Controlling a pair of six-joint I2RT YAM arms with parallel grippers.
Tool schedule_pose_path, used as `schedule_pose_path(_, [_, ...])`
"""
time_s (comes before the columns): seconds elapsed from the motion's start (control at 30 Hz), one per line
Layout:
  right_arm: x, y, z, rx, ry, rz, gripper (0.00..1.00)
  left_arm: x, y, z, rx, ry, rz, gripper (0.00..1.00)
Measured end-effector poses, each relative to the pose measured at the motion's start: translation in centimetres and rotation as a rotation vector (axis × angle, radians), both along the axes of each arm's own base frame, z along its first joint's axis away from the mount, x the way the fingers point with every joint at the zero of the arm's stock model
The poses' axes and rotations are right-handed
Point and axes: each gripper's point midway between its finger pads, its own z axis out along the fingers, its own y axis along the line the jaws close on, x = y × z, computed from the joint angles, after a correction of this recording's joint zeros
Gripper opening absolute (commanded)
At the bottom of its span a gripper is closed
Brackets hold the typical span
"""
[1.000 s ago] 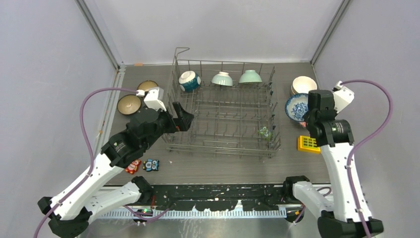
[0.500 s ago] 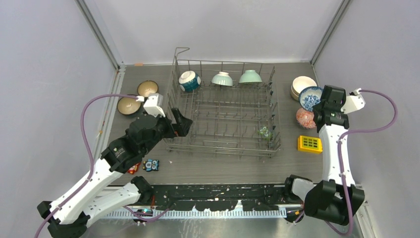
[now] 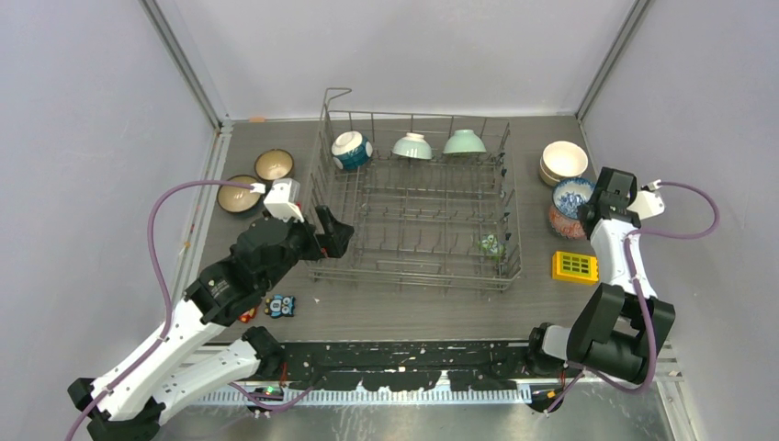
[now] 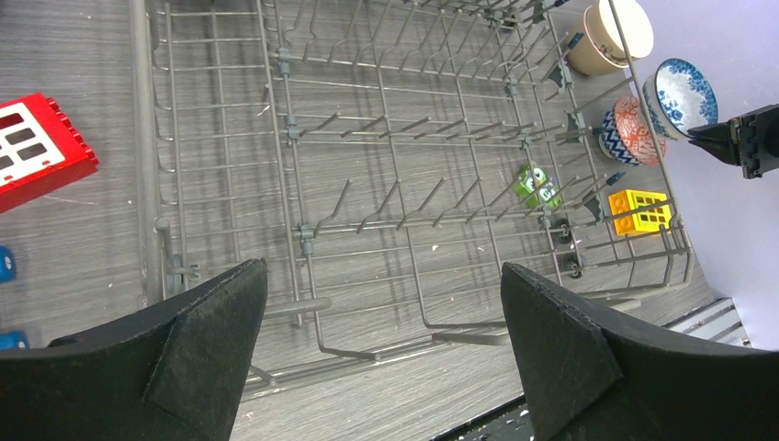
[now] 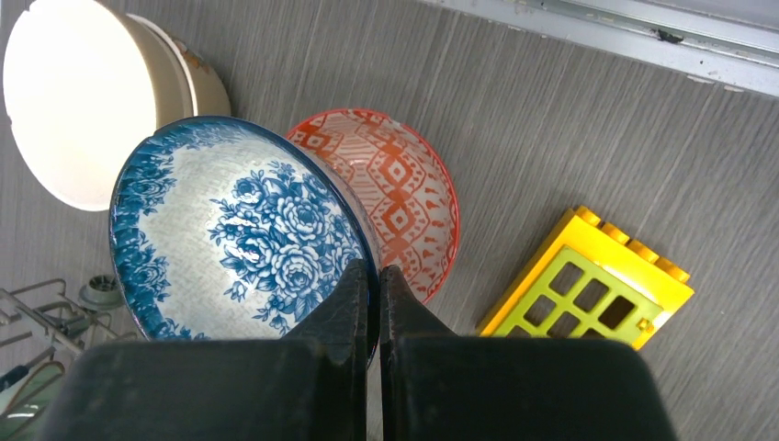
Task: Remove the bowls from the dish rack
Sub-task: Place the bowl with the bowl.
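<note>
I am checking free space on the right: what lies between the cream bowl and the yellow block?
Two bowls: the blue bowl, its rim pinched by the right hand, and the red bowl beside it, clearest in the right wrist view.

Three bowls point(image 3: 412, 145) in dish rack point(image 3: 413, 213), far row

No word, label, brand mark or number can be read in any view. The blue-and-white bowl point(image 5: 230, 230) shows only painted flowers, the red-patterned bowl point(image 5: 404, 193) only diamonds and zigzags, and the yellow block point(image 5: 588, 285) only a plain grid.
</note>
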Motion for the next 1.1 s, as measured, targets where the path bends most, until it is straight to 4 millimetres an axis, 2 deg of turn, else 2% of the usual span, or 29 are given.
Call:
schedule_pose_path(0.17, [0.0, -0.8, -0.9, 0.003, 0.0, -0.022, 0.01, 0.0, 0.0, 0.0, 0.0, 0.0, 0.0, 1.0])
schedule_pose_path(0.37, [0.0, -0.8, -2.2, 0.018, 0.024, -0.02, 0.01, -0.1, 0.1, 0.0, -0.009, -0.004, 0.002, 1.0])
schedule_pose_path(0.67, [0.2, -0.8, -2.6, 0.02, 0.019, -0.015, 0.01, -0.3, 0.2, -0.1, -0.021, -0.001, 0.006, 1.0])
schedule_pose_path(0.97, [-0.4, -0.5, -4.2, 0.036, 0.058, -0.011, 0.01, -0.3, 0.2, -0.1, -0.027, 0.001, 0.008, 1.0])
schedule_pose_path(1.1, [-0.4, -0.5, -4.3, 0.037, 0.06, -0.012, 0.01, -0.3, 0.2, -0.1, -0.026, 0.002, 0.007, 1.0])
